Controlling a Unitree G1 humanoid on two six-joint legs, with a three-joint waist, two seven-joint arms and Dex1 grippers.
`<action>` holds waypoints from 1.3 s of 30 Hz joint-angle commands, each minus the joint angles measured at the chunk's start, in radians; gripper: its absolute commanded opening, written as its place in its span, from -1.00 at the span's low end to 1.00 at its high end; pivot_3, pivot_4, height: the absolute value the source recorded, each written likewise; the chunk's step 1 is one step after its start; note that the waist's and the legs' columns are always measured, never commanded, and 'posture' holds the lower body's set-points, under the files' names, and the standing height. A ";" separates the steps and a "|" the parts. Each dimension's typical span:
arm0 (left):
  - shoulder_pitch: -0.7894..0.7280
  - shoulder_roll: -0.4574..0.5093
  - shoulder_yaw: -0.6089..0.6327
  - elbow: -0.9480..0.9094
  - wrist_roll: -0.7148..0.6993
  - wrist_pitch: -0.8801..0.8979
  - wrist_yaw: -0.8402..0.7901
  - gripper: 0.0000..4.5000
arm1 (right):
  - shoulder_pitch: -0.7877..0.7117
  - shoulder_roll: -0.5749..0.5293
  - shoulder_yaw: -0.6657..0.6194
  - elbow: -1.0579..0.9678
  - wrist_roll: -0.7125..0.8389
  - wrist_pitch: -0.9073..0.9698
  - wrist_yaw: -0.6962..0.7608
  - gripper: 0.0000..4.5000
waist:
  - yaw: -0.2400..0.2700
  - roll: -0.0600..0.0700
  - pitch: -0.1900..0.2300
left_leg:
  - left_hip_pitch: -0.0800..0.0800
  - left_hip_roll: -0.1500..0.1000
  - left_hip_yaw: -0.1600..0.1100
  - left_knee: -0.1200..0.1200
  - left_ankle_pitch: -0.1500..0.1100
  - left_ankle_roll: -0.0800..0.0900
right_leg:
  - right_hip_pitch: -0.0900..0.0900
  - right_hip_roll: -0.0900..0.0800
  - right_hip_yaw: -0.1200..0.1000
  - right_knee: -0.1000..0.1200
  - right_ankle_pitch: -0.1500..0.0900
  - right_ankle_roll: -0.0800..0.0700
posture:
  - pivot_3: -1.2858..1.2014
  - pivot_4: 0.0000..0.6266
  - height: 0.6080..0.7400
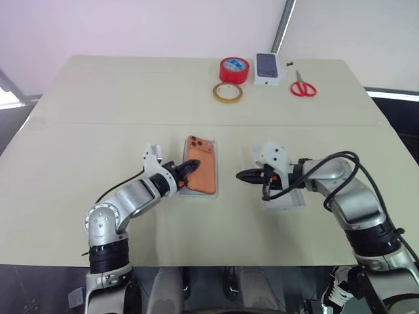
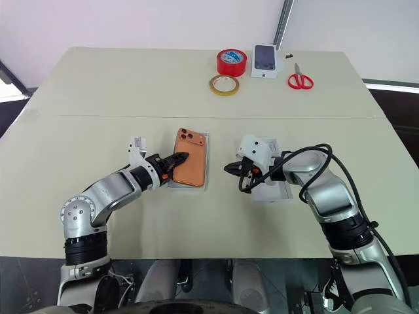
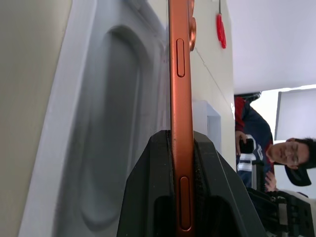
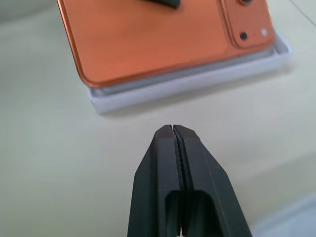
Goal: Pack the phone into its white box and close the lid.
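On the table (image 2: pixel 78 98), left hand (image 2: pixel 178 159) pinches the phone (image 2: pixel 190 165).

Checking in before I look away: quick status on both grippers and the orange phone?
Left gripper shut on slim orange phone, tilted over shallow white box. Right gripper shut, empty, beside box. Nothing in the way.

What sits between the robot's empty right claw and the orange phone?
Bare table and the white box's near rim separate the shut right gripper from the phone, as the right eye and right wrist views show.
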 commanded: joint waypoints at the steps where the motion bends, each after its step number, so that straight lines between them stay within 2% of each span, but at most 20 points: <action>1: -0.030 0.026 -0.013 -0.007 -0.014 -0.028 -0.039 -0.98 | -0.013 -0.014 -0.043 -0.021 0.030 -0.022 -0.013 -1.00 | 0.000 0.000 0.000 | 0.000 0.000 0.000 0.000 0.000 0.000 | 0.000 0.000 0.000 0.000 0.000 0.000 | 0.03 -0.52 1.00; 8: -0.025 0.067 -0.037 0.000 -0.019 -0.041 -0.059 -0.98 | -0.011 -0.012 -0.040 -0.006 0.040 -0.054 -0.022 -1.00 | 0.001 0.000 0.000 | 0.000 0.000 0.000 0.000 0.000 0.000 | 0.000 0.001 0.000 0.000 0.000 0.000 | 0.03 -0.52 1.00; 20: -0.043 0.069 -0.089 0.020 0.003 -0.054 -0.083 -0.98 | -0.018 -0.006 -0.026 0.011 0.034 -0.085 -0.036 -1.00 | 0.002 0.000 0.000 | 0.000 0.000 0.000 0.003 0.000 0.001 | 0.001 0.001 0.000 0.001 0.000 0.000 | 0.03 -0.52 1.00; 22: -0.045 0.075 -0.091 0.020 0.006 -0.053 -0.088 -0.56 | -0.017 -0.006 -0.026 0.011 0.035 -0.087 -0.038 -1.00 | 0.002 0.000 0.000 | 0.000 0.000 0.000 0.004 0.000 0.001 | 0.002 0.001 0.000 0.001 0.000 0.000 | 0.03 -0.52 1.00; 25: -0.050 0.085 -0.092 0.012 0.003 -0.050 -0.099 -0.03 | -0.017 -0.007 -0.028 0.012 0.035 -0.088 -0.041 -1.00 | 0.002 0.000 0.000 | 0.000 0.000 0.000 0.004 -0.001 0.002 | 0.002 0.001 0.000 0.001 0.000 0.000 | 0.03 -0.52 1.00; 29: -0.053 0.120 -0.103 -0.018 0.011 -0.032 -0.110 0.91 | -0.012 -0.012 -0.030 0.015 0.032 -0.091 -0.043 -1.00 | 0.002 0.000 0.000 | 0.000 0.000 0.000 0.005 -0.001 0.002 | 0.003 0.001 0.000 0.001 0.000 0.000 | 0.03 -0.52 1.00; 30: -0.053 0.130 -0.107 -0.025 0.016 -0.027 -0.113 0.98 | -0.011 -0.013 -0.030 0.016 0.031 -0.092 -0.044 -1.00 | 0.001 0.000 0.000 | 0.000 0.000 -0.001 0.006 -0.001 0.002 | 0.003 0.001 0.000 0.001 0.000 0.000 | 0.03 -0.52 1.00; 33: -0.049 0.172 -0.118 -0.070 0.017 -0.013 -0.132 0.98 | -0.012 -0.017 -0.031 0.020 0.028 -0.096 -0.044 -1.00 | -0.002 0.000 0.000 | 0.000 0.001 -0.001 0.006 -0.001 0.001 | 0.003 0.000 0.000 0.001 0.000 0.000 | 0.03 -0.52 1.00; 36: -0.058 0.272 -0.133 -0.152 0.040 0.027 -0.179 0.98 | -0.025 -0.028 -0.027 0.037 0.014 -0.110 -0.042 -1.00 | -0.001 0.000 0.000 | 0.000 0.001 -0.001 0.005 -0.001 0.001 | 0.002 0.001 0.000 0.001 0.000 0.000 | 0.03 -0.52 1.00; 39: -0.068 0.333 -0.142 -0.184 0.052 0.033 -0.206 0.98 | -0.038 -0.033 -0.022 0.052 0.006 -0.122 -0.040 -1.00 | 0.000 0.001 0.001 | -0.001 0.001 0.000 0.005 -0.001 0.001 | 0.002 0.000 0.000 0.001 0.000 0.000 | 0.03 -0.52 1.00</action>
